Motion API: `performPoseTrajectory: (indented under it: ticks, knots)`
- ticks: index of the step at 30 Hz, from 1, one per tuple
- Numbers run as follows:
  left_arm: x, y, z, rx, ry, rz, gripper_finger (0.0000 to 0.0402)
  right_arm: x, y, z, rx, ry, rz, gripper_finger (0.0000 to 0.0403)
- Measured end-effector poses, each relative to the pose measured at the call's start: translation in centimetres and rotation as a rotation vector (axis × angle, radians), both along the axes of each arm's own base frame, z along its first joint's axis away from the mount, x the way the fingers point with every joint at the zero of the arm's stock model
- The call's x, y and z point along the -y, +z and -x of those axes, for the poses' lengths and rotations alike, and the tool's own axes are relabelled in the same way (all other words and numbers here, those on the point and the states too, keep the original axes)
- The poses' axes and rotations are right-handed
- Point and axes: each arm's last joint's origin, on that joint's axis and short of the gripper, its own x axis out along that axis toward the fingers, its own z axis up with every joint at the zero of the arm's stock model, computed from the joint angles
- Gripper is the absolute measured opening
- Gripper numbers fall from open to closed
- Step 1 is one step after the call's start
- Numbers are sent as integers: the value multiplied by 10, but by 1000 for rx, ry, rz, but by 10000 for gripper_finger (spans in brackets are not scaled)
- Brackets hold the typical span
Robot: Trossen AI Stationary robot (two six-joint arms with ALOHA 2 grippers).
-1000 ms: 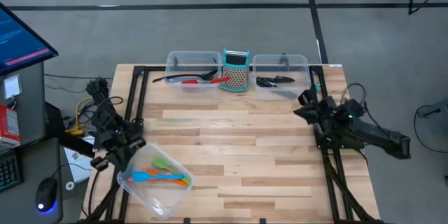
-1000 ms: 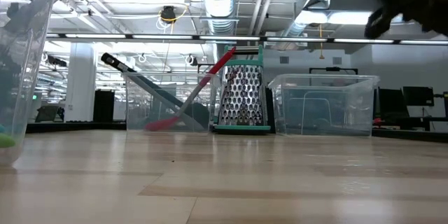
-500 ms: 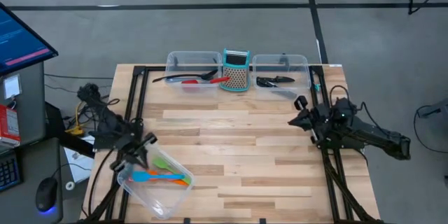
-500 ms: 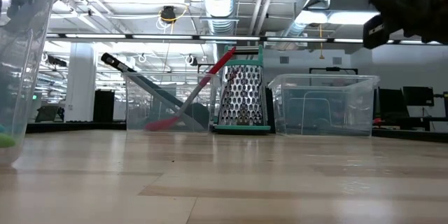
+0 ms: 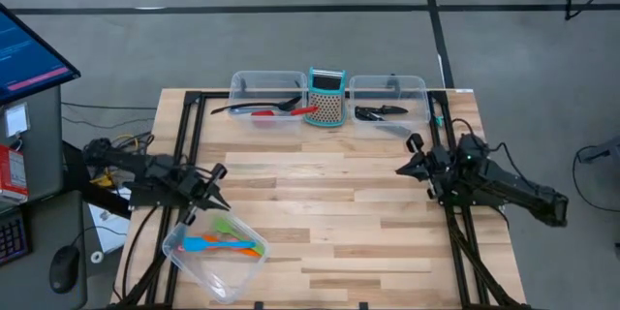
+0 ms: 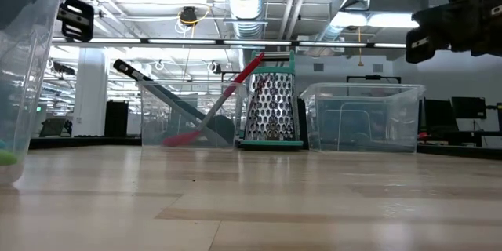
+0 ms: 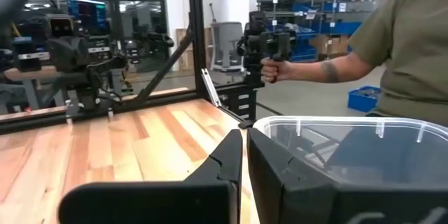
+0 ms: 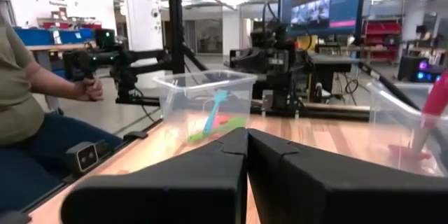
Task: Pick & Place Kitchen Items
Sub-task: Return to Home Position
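Left jaws: shut, empty, over desk (image 5: 320,213) near tub (image 5: 225,277) of spatulas (image 5: 225,245). Right jaws: shut, empty, over desk's right edge.

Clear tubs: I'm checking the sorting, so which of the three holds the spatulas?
The front-left tub nearest the left gripper; the two flanking the grater hold spoons and knives.

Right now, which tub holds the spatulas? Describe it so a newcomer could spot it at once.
On the wooden table, go to the left arm's side, at the edge away from the teal-framed grater. The clear plastic tub there sits askew and alone, holding blue, orange and green spatulas; the other two tubs stand square, flanking the grater.
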Motion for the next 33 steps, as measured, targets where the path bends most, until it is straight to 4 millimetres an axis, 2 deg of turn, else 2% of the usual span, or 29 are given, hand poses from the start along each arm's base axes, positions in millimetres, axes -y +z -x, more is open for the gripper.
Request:
performPoseTrajectory:
  ticks: [3, 15, 27, 33]
  knots:
    - [-4, 0, -1, -3, -9, 9, 7, 2, -3, 0, -35, -11, -14, 0]
    - [-19, 0, -5, -31, 134, 69, 6, 6, -5, 2, -40, -27, 9, 0]
    - [-20, 0, -5, -29, 143, 71, 8, 7, -5, 2, -40, -35, 13, 0]
    - [-20, 1, -5, -26, 143, 74, 8, 7, -5, 2, -53, -31, -39, 0]
